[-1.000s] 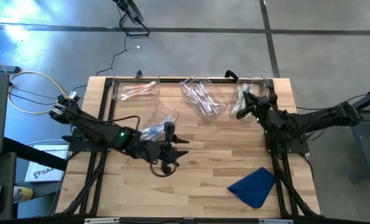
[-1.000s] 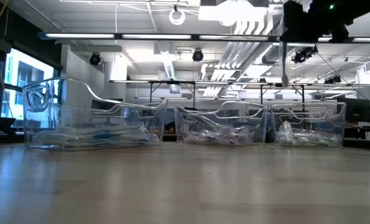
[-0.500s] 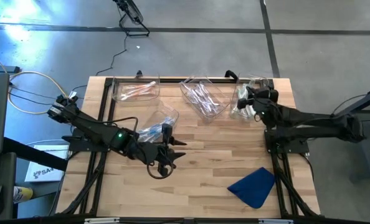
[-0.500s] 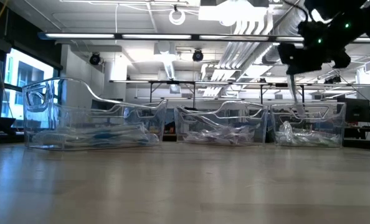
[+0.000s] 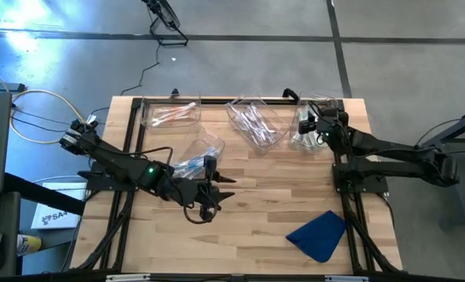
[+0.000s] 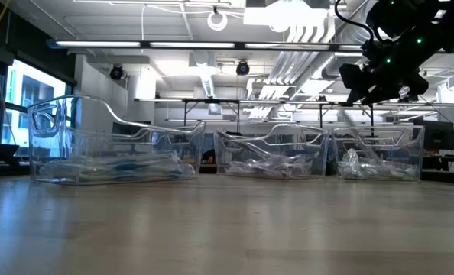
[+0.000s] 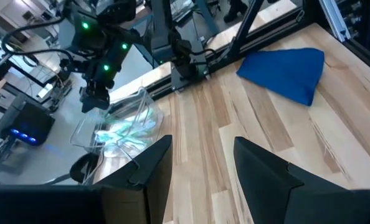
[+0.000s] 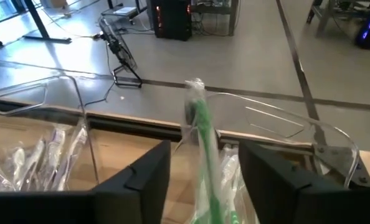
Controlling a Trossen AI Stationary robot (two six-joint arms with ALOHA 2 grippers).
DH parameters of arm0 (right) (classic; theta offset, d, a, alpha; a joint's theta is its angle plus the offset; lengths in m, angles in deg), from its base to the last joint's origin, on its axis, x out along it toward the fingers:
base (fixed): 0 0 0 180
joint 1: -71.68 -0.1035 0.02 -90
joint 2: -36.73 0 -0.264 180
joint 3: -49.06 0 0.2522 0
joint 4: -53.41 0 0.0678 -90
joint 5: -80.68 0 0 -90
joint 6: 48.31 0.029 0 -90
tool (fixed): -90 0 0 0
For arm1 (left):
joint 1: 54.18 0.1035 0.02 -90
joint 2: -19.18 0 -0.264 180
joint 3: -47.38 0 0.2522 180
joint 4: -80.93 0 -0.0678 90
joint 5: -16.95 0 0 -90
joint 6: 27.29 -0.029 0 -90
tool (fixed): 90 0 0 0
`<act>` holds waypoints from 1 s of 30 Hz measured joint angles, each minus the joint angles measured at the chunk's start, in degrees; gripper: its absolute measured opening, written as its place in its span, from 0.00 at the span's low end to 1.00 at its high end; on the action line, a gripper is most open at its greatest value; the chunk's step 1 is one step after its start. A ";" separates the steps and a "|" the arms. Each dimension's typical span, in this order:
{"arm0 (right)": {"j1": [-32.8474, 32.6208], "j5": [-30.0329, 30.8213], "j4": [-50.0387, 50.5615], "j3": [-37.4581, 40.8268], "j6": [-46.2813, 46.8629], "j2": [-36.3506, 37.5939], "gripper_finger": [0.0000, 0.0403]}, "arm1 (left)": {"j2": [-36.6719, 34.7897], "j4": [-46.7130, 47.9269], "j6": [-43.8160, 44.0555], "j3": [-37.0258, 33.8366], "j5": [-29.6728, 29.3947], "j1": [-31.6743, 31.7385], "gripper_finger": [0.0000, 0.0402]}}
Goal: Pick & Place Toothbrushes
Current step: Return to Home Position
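High view: on my pale wood-plank table (image 5: 248, 223) stand four clear, thin-walled plastic bins (image 5: 170, 116) of wrapped toothbrushes (image 5: 252, 121), a soft blue cloth (image 5: 319, 233) lies flat at the near edge, my right pincer (image 5: 305, 124) is over the far right bin (image 5: 323, 105), my left pincer (image 5: 214, 188) is at mid-table, and the dark lettering on a white item (image 5: 52, 215) beside the table is too small to read. Low view: my right pincer hangs just above that glossy bin's rim. Wrist views: my left pincer is spread and holds nothing above bare wood, while my right pincer is spread wide with a slim green toothbrush (image 8: 202, 124) in crinkled clear wrap standing upright between the fingers (image 8: 141, 180), touching neither
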 joint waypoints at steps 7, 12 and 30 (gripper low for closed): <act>-0.03 -0.18 -1.44 0.00 -4.07 1.58 0.49 | 0.00 -0.45 -0.36 0.02 0.00 0.00 0.41; -0.06 -0.42 -4.05 0.00 -7.82 5.76 0.46 | 0.00 -0.38 -0.42 0.02 0.00 0.00 0.41; -5.70 -31.27 -14.64 0.00 -7.97 17.94 0.27 | 0.02 -0.23 -5.94 0.02 -0.17 0.02 0.41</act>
